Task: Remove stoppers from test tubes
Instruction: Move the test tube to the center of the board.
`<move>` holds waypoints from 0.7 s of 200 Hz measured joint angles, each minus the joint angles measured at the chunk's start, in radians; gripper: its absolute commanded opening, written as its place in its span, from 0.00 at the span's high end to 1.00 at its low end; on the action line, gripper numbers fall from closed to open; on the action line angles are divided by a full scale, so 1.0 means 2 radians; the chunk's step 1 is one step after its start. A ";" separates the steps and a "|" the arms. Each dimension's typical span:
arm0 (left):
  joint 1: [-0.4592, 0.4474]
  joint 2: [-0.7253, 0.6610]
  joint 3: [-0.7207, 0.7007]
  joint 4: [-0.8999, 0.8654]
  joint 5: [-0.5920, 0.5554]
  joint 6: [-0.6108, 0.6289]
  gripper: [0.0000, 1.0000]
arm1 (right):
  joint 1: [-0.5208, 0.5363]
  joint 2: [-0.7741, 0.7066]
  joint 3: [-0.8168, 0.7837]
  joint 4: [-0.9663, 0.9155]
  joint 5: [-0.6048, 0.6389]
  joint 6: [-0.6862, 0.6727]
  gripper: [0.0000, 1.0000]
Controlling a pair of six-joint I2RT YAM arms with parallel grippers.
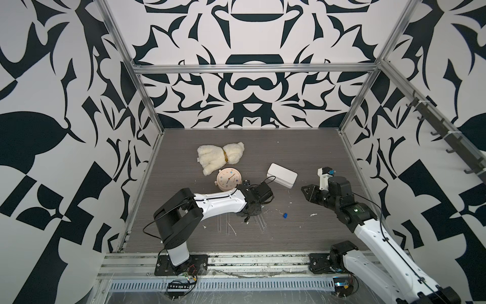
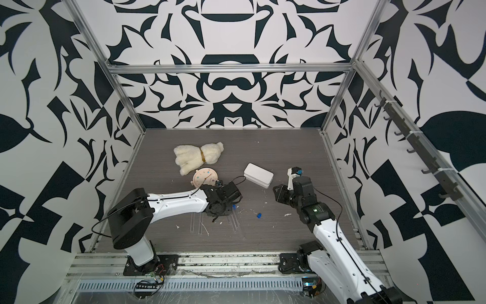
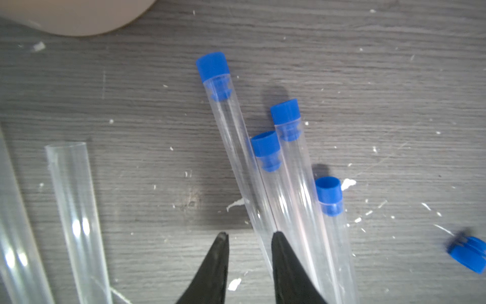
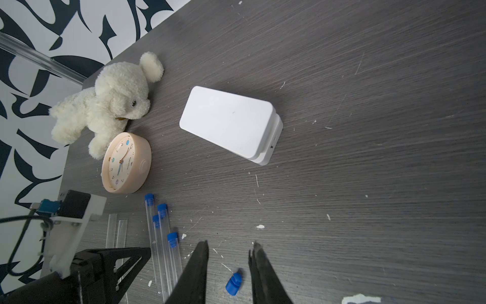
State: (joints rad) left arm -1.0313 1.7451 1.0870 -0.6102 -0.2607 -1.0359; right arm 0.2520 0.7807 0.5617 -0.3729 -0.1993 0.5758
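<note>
Hovering low over the tubes (image 3: 231, 123) near the front edge of the tabletop (image 1: 315, 147), our left gripper (image 3: 249, 234) has its jaws narrowly apart. 1 finger appears to rest against the outermost stoppered tube and the other is clear of it, so nothing is clamped. We judge it sits along the tube's body, away from the blue end, because this arm's job is to pin the body and leave the stopper free for pulling.

Our right gripper (image 4: 229, 243) hangs higher, toward the right edge, jaws narrowly apart and empty. The loose stopper (image 4: 233, 283) lies on the wood below the gap. We judge this arm waits clear so it can come in at a blue end once a tube is held.

We count 6 tubes. 4 lie touching in a fan with their stoppers (image 3: 211, 64) seated, blue ends toward the clock (image 4: 126, 163). The 2 open tubes (image 3: 71, 197) lie just beside them, on the left-edge side. That makes 5 stoppers in view, 4 seated and 1 loose, and we cannot find the 6th.

Further back we count 1 clock, 1 plush dog (image 4: 105, 105) touching it, and 1 white box (image 4: 228, 123) near the middle.
</note>
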 measured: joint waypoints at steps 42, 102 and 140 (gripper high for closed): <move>0.005 0.009 0.001 0.006 0.006 0.004 0.69 | 0.000 0.003 0.000 0.003 0.000 0.000 0.71; 0.009 0.018 0.001 0.011 0.012 0.008 0.70 | 0.000 0.010 -0.008 0.010 0.000 0.000 0.71; 0.013 0.022 0.000 0.010 0.013 0.008 0.72 | 0.000 0.010 -0.008 0.011 0.000 0.000 0.71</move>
State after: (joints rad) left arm -1.0050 1.7882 1.0878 -0.5903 -0.2348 -1.0203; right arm 0.2520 0.8001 0.5449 -0.3508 -0.1989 0.5758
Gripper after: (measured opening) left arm 0.291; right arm 0.289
